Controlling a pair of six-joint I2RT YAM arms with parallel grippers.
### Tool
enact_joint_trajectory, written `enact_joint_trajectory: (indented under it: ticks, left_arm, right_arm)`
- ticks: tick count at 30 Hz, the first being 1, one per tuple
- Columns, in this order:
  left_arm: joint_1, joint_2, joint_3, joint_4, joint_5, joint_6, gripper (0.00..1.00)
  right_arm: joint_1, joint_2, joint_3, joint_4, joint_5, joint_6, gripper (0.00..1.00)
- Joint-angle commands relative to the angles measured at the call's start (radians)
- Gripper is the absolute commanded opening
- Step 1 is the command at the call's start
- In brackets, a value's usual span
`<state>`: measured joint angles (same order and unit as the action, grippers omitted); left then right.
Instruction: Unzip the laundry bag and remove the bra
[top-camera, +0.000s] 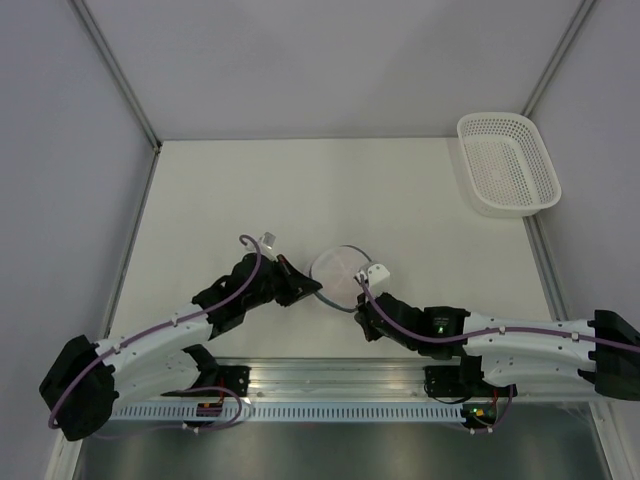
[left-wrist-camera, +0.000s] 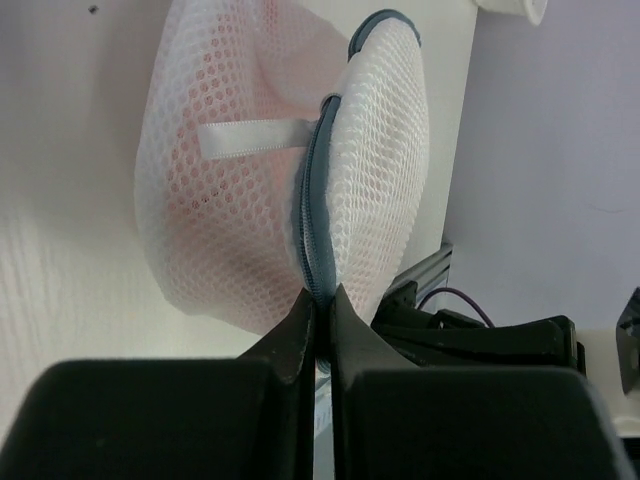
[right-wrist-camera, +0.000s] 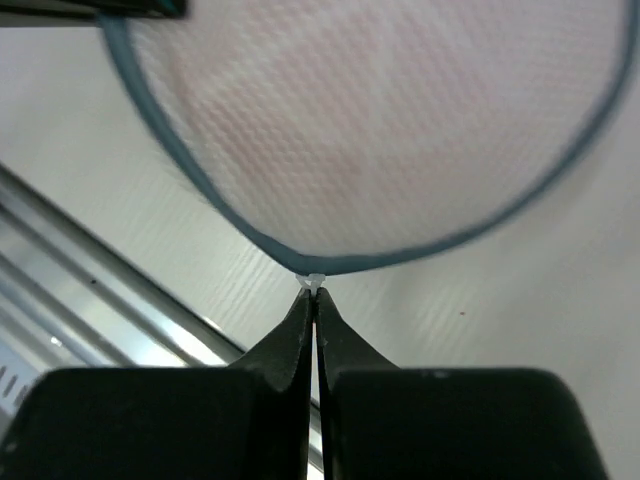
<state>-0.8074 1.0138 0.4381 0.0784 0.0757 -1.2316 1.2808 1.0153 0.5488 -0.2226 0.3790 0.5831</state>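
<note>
Bag (top-camera: 338, 272): round drum of white translucent mesh, near the front edge of the table (top-camera: 300, 190).
Rim (left-wrist-camera: 312, 215): grey-blue zipper band, with a white satin ribbon (left-wrist-camera: 255, 138) beside it.
Bra (left-wrist-camera: 195, 190): soft salmon-pink mass inside the bag, seen through the mesh.
Left claw (left-wrist-camera: 320, 300): closed, pinching the rim.
Right claw (right-wrist-camera: 314, 297): closed on a small white tab (right-wrist-camera: 314, 281) at the rim.
Basket (top-camera: 507, 165): white perforated plastic, rectangular, at the far right corner.

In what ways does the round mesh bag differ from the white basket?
The laundry bag is round with a grey rim; the basket is rectangular and plain white. Pink shows through the bag; the basket looks empty. The bag lies toward the near edge, the basket far right. Both are white.
</note>
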Motion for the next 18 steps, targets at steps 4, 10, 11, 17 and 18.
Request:
enact_joint_trajectory:
  ticks: [4,10,11,17,18]
  left_arm:
    - [0.134,-0.116,-0.016,-0.115,0.062,0.171,0.02]
    - [0.166,-0.003,0.095,-0.117,0.278,0.400,0.02]
    - [0.168,0.053,0.123,-0.120,0.301,0.438,0.02]
    - [0.194,0.254,0.342,-0.124,0.312,0.623,0.23]
    - [0.198,0.270,0.382,-0.132,0.312,0.601,0.38]
  right_arm:
    - [-0.001,-0.026,0.088,-0.374,0.334,0.199,0.00]
    - [-0.011,0.015,0.154,-0.399,0.466,0.224,0.01]
    - [-0.011,0.023,0.160,-0.385,0.460,0.198,0.00]
    - [-0.014,0.063,0.152,-0.238,0.344,0.103,0.00]
    - [-0.014,0.065,0.145,-0.215,0.331,0.101,0.00]
